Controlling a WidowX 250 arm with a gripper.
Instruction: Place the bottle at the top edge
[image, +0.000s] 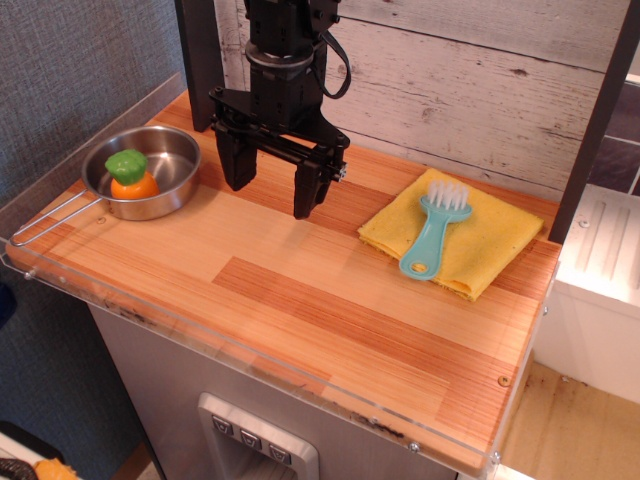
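The small orange bottle (134, 178) with a bright green cap lies inside the steel pan (178, 145) at the left end of the table. My black gripper (270, 198) hangs open and empty just above the tabletop, to the right of the pan and apart from the bottle. The top edge (440, 160) is where the striped wooden top meets the whitewashed plank wall, behind the gripper.
A teal brush (432, 232) with white bristles lies on a folded yellow cloth (490, 245) at the right. The pan's long handle (50, 222) points toward the front left corner. A clear acrylic rim (250, 370) runs along the front edge. A dark post (590, 130) stands at the right.
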